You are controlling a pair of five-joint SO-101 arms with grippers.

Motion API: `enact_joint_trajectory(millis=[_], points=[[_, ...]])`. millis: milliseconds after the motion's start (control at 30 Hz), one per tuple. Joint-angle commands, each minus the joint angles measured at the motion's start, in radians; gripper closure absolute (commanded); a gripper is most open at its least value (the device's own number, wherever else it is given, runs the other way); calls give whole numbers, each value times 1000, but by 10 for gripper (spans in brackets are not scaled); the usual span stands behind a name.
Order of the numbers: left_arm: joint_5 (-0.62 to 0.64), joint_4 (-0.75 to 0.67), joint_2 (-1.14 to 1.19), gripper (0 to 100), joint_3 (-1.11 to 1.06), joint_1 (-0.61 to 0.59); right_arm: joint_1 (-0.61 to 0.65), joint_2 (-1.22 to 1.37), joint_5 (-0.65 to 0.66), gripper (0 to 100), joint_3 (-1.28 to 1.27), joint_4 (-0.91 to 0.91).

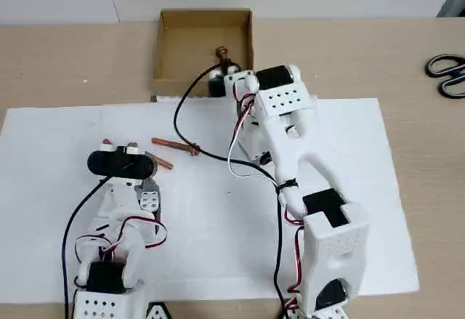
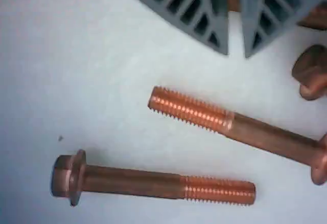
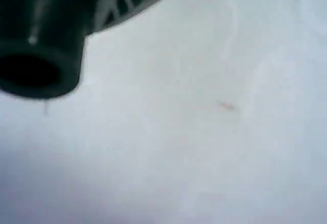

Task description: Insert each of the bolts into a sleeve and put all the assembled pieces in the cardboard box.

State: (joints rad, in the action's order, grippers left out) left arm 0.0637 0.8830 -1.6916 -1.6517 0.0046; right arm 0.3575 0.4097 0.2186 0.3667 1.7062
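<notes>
Two copper bolts (image 2: 153,183) (image 2: 225,124) lie on the white paper, with a third bolt's head (image 2: 309,73) beside them. My left gripper (image 2: 235,50) hovers just above them, shut to a narrow slit, and another bolt lies partly hidden behind its fingers. In the high view the left gripper (image 1: 120,148) is just left of the bolts (image 1: 174,144). My right gripper (image 1: 221,79) is at the near edge of the cardboard box (image 1: 205,14), shut on a black sleeve (image 3: 36,71). A bolt head (image 1: 221,51) sticks out of the sleeve's far end over the box.
White paper (image 1: 218,217) covers the middle of the wooden table. Scissors (image 1: 447,72) lie at the far right edge. A black cable (image 1: 182,112) loops from the right arm across the paper near the bolts.
</notes>
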Motion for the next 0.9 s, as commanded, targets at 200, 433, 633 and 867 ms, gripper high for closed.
enact_joint_trajectory(millis=[200,433,633,867], points=[[-5,-18,-6,991,15,-2,-10,-392,-137,996,11,21],[-15,152,-2,899,191,-5,-137,-676,-163,996,-328,21],[-149,222,-2,899,308,5,-248,-825,-161,995,-548,10],[-169,241,18,896,349,3,-349,-891,-161,995,-674,10]])
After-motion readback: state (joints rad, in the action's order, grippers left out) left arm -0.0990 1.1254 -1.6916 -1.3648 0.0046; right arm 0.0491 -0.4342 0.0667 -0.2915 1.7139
